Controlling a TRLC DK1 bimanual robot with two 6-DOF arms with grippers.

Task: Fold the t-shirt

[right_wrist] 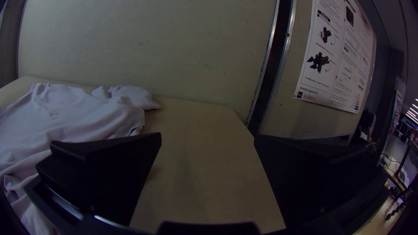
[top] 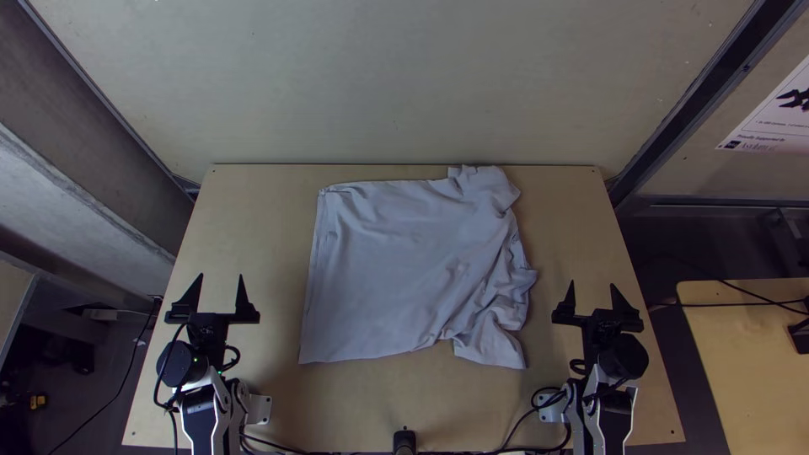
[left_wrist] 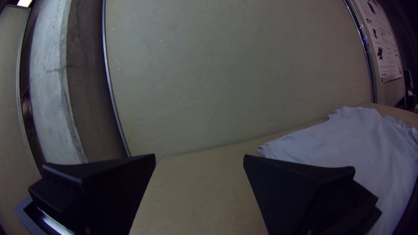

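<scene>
The pale lavender-grey t-shirt (top: 396, 270) lies spread over the middle of the table, smooth toward the left and wrinkled and bunched along its right side. My left gripper (top: 222, 286) is open over the table to the left of the shirt, apart from it. Over the right part of the table, my right gripper (top: 592, 292) is also open, clear of the cloth. In the left wrist view, the left gripper (left_wrist: 199, 159) has a wide gap with the shirt (left_wrist: 348, 143) beyond one finger. The right wrist view has the right gripper (right_wrist: 208, 138) and the shirt's wrinkled side (right_wrist: 87, 115).
The light wooden table (top: 253, 219) ends at a pale wall panel (top: 404, 84) behind it. Black cables (top: 522, 421) run along the near edge, where a small dark device (top: 404, 441) stands. A printed poster (right_wrist: 335, 56) hangs on the right.
</scene>
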